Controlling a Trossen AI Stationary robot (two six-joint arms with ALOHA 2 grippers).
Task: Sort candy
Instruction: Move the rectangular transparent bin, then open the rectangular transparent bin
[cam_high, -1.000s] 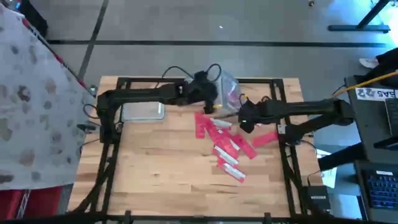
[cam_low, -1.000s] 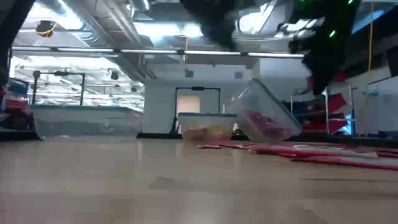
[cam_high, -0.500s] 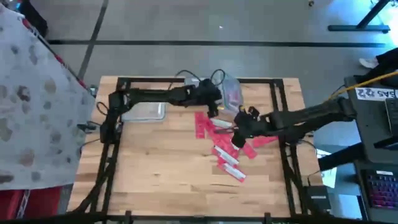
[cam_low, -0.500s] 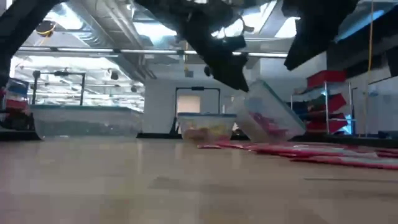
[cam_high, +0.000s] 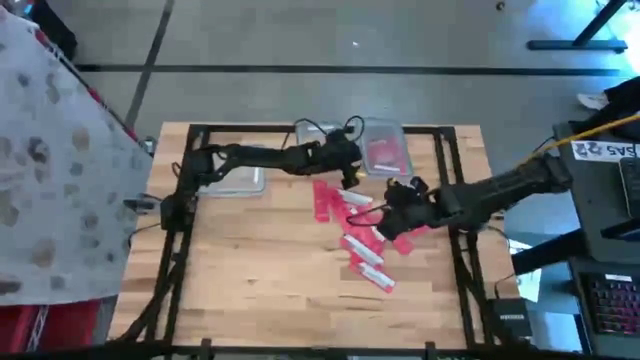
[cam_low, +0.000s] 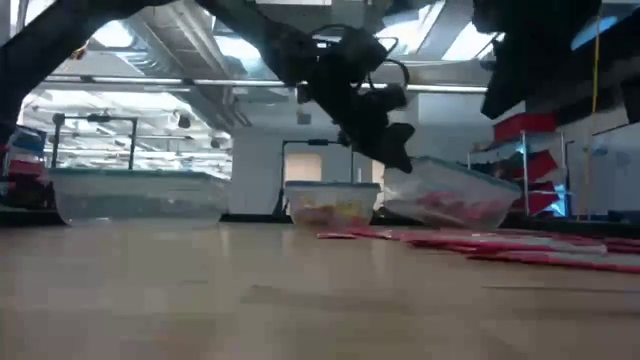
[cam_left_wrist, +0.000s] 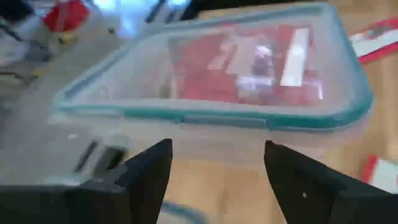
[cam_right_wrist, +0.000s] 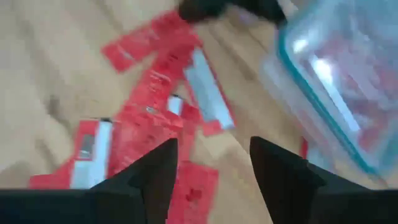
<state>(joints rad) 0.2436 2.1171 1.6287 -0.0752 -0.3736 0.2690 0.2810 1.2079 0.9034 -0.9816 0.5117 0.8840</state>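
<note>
candy (cam_right_wrist: 155, 112) blurred, tub (cam_right_wrist: 336, 81) edge-cropped

The pale wooden table top (cam_high: 250, 250) looks smooth and matt, with visible plank seams. The flat red candy packets (cam_high: 352, 226) are glossy foil-like wrappers with silvery patches, and the clear plastic tub with a teal rim (cam_left_wrist: 211, 112) is shiny and see-through. Another clear plastic tub (cam_low: 135, 195) looks smooth and slightly cloudy.

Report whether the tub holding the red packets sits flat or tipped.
Tipped slightly: in the low view the tub slants, its side under the left gripper raised.
</note>
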